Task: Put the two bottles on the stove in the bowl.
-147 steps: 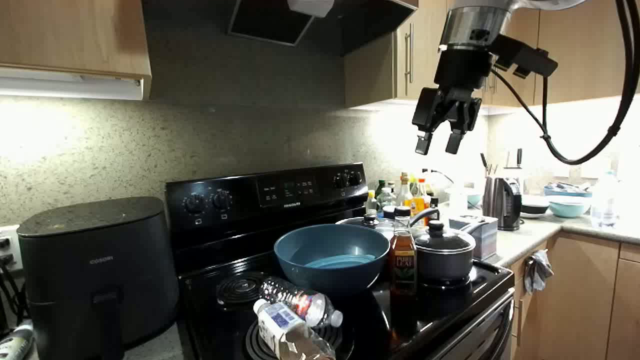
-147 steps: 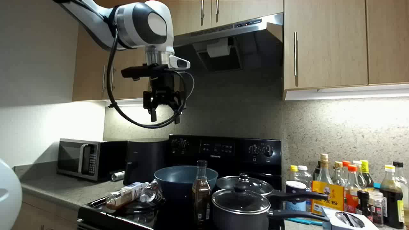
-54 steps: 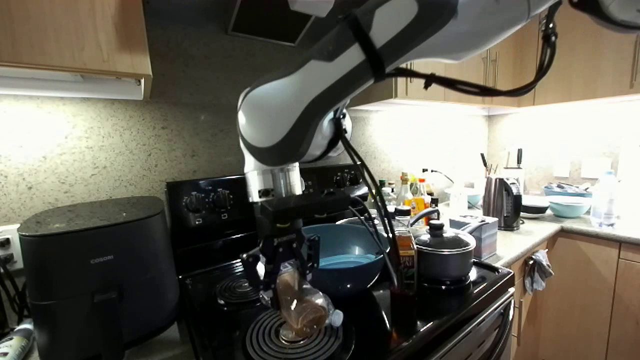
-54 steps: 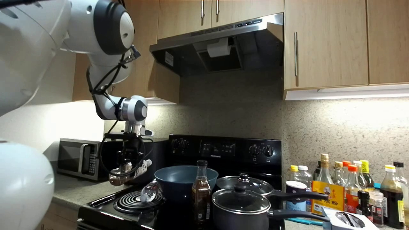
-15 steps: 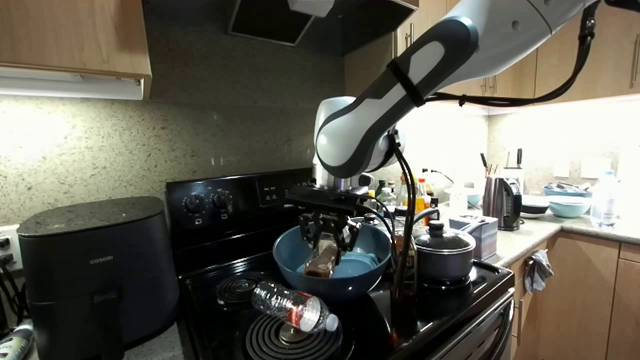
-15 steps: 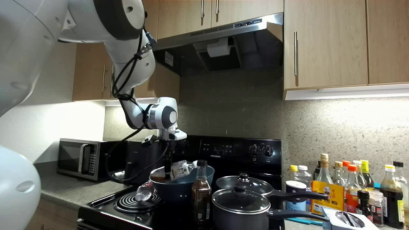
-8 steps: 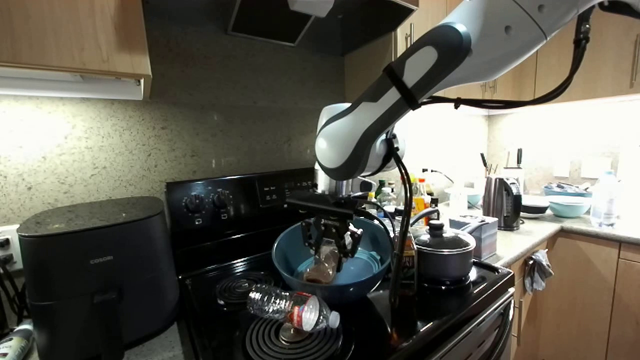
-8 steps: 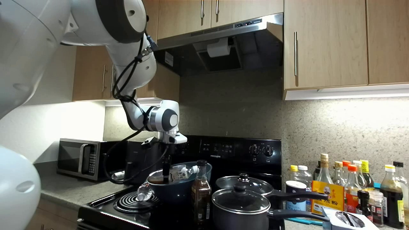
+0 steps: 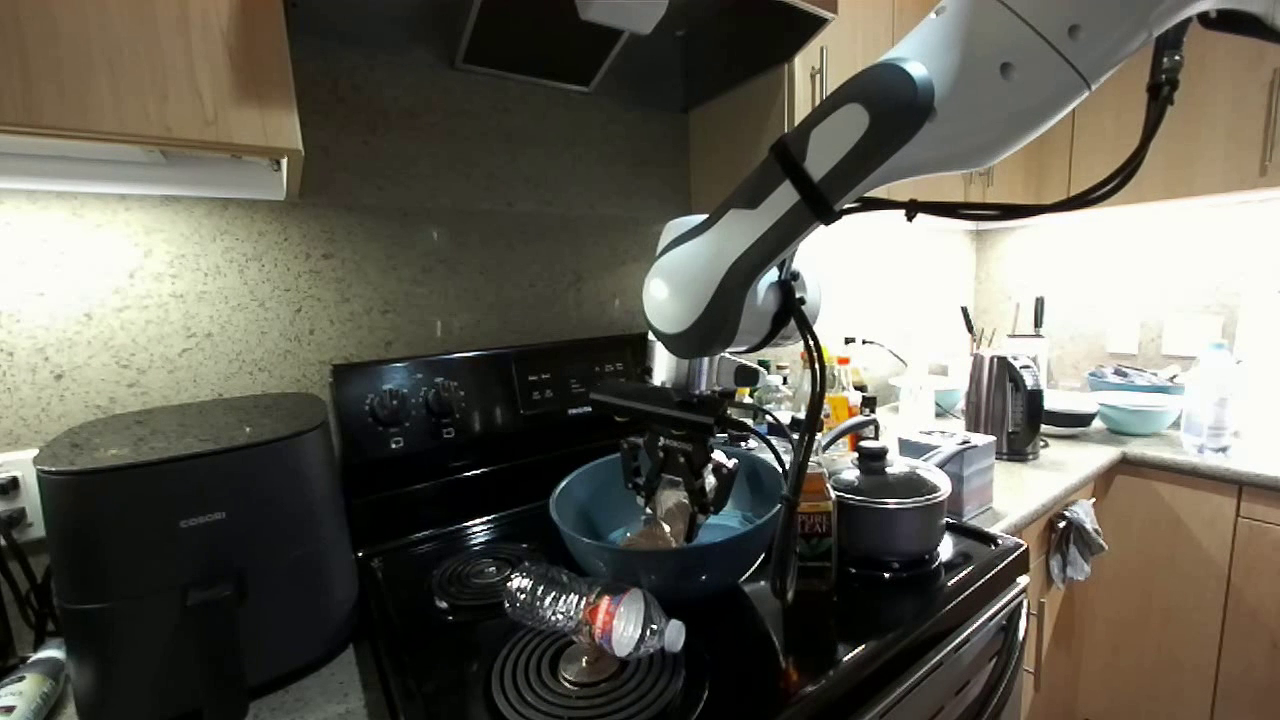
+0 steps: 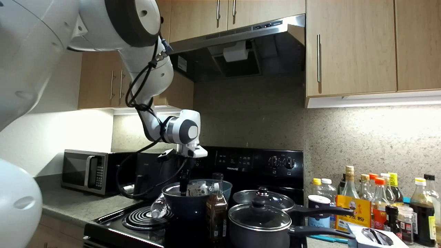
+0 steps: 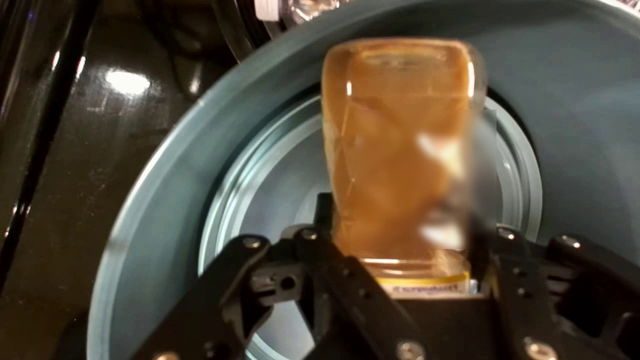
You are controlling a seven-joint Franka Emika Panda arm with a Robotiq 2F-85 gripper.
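Observation:
On the stove (image 9: pixel 740 655) stands the blue bowl (image 9: pixel 640 572). My gripper (image 9: pixel 680 520) reaches down into it, shut on a bottle of brown liquid (image 9: pixel 655 532). In the wrist view the gripper (image 11: pixel 402 220) has a finger on either side of that bottle (image 11: pixel 395 125), whose base points toward the top of the picture, above the bowl's floor. Its white label (image 10: pixel 197 189) shows above the rim in an exterior view. A second, clear bottle (image 9: pixel 590 608) with a red label lies on its side over the front burner, close to the bowl. Whether the held bottle touches the bowl, I cannot tell.
An upright brown tea bottle (image 9: pixel 815 525) stands right beside the bowl, and a lidded pot (image 9: pixel 890 515) is past it. The air fryer (image 9: pixel 200 550) sits on the counter. A range hood (image 10: pixel 237 44) overhangs the stove. Several sauce bottles (image 10: pixel 379 199) crowd the counter.
The gripper closed on the brown-liquid bottle, lifted it off the burner and carried it over into the bowl. Within the last second it shifted slightly sideways; the clear bottle and bowl moved a little.

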